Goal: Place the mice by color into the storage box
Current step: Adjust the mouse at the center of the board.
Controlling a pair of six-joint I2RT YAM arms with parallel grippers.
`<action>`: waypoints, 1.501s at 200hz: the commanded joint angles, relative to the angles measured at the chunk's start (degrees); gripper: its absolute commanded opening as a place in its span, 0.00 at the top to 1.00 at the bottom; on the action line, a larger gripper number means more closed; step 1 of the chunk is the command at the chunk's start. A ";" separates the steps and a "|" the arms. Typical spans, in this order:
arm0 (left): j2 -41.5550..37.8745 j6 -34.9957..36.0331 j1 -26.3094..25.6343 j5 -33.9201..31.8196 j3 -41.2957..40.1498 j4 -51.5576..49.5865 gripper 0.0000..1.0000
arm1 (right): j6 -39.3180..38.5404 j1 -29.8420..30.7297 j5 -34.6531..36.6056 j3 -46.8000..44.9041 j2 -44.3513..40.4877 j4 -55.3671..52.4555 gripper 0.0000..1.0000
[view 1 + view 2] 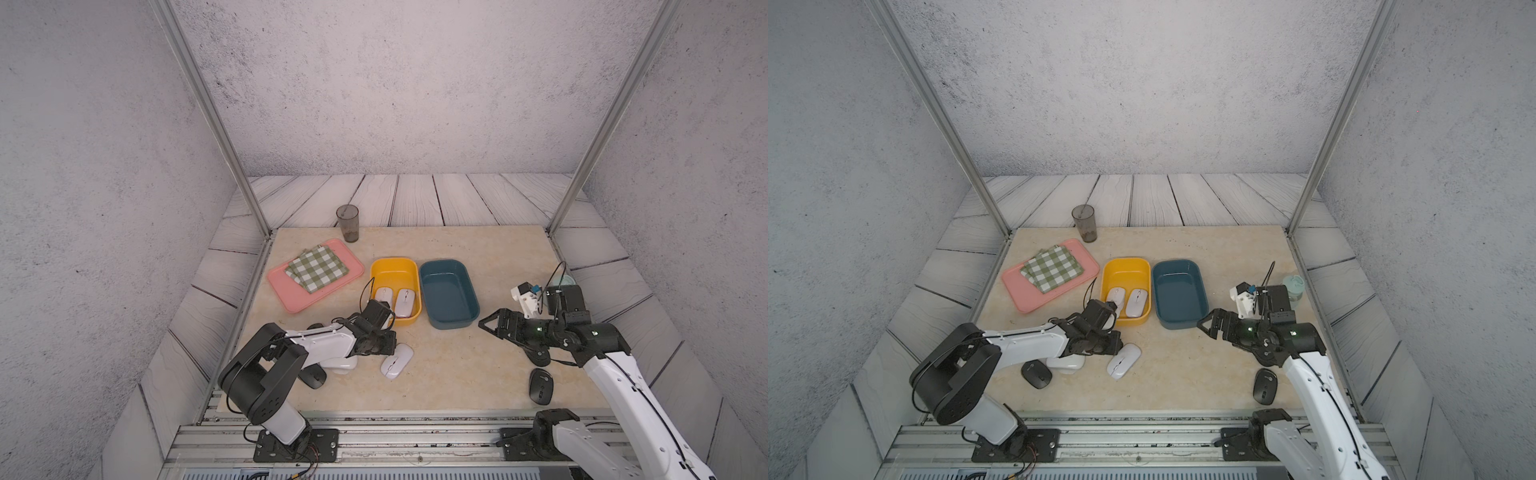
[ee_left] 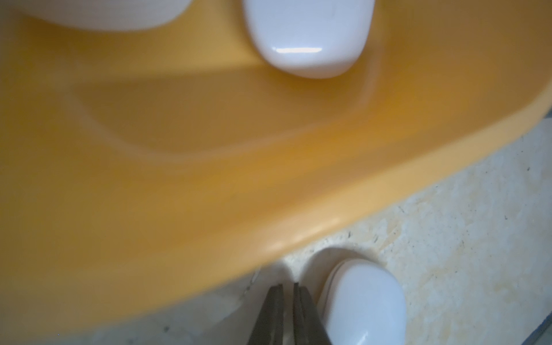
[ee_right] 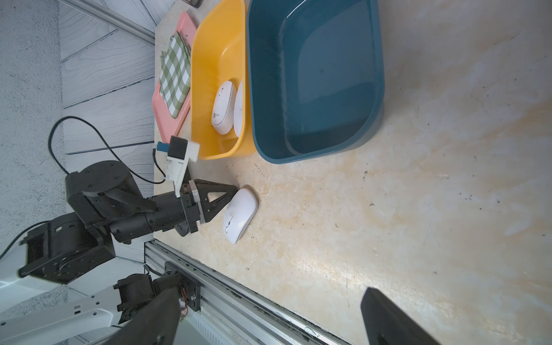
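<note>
done: two white mice (image 1: 383, 296) in yellow box (image 1: 376, 266) | left: loose white mice (image 1: 397, 360), black mice (image 1: 540, 386) on worktop (image 1: 457, 374); blue box (image 1: 428, 270) empty | left claw (image 3: 236, 188) narrow, right claw (image 1: 484, 323) wide, both empty

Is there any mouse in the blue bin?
No: in a top view the blue bin shows only its bare floor; the two white mice lie in the yellow bin.
</note>
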 commanded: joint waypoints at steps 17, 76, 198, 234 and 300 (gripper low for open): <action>5.13 -0.48 -3.58 -1.41 3.68 -2.08 0.86 | -0.88 -0.01 0.41 -0.74 -1.53 -1.94 0.01; 5.94 -1.29 -9.59 0.39 3.97 -5.19 0.86 | -2.39 0.03 1.13 -0.03 -1.80 -4.04 0.01; -45.14 -2.55 -7.24 -21.01 8.20 -35.11 0.12 | -11.18 16.79 9.83 5.49 9.44 -5.02 0.01; -50.54 4.08 2.82 -23.24 16.51 -48.06 0.02 | -10.11 32.23 17.65 8.63 21.29 0.11 0.01; -52.36 5.31 4.52 -23.39 18.38 -48.70 0.02 | -10.49 52.74 27.67 22.93 45.76 1.74 0.01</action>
